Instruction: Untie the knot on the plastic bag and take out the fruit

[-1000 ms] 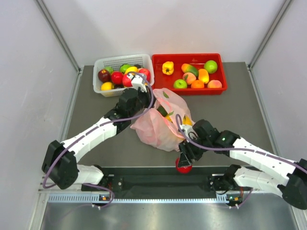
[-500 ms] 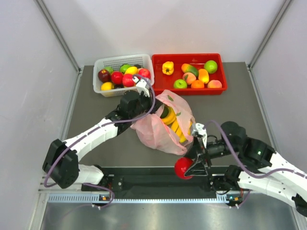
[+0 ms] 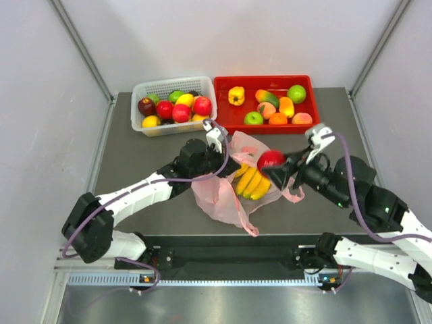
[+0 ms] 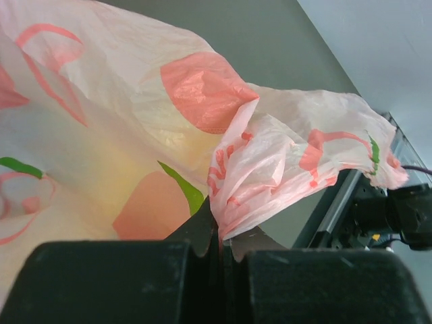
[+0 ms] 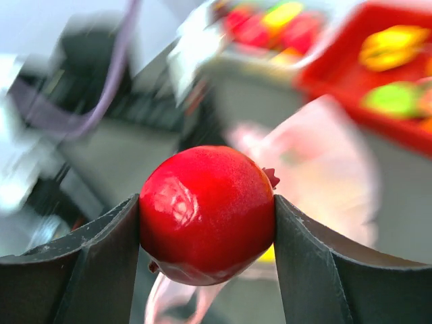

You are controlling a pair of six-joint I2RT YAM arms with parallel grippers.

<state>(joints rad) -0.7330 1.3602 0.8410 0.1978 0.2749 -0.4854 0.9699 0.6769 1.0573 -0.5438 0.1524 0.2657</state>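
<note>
The pink plastic bag lies open in the middle of the table with a yellow banana bunch showing in it. No knot shows. My left gripper is shut on an edge of the bag at its far left side. My right gripper is shut on a small red fruit and holds it in the air above the bag's right side. In the right wrist view the red fruit sits between both fingers, with the background blurred.
A white basket of fruit stands at the back left. A red tray with several fruits stands at the back right. The table's front edge has a dark rail.
My right gripper has carried the red fruit from the table's front edge up and back over the bag. The bag has flattened and the bananas now show. My left gripper moved right.
</note>
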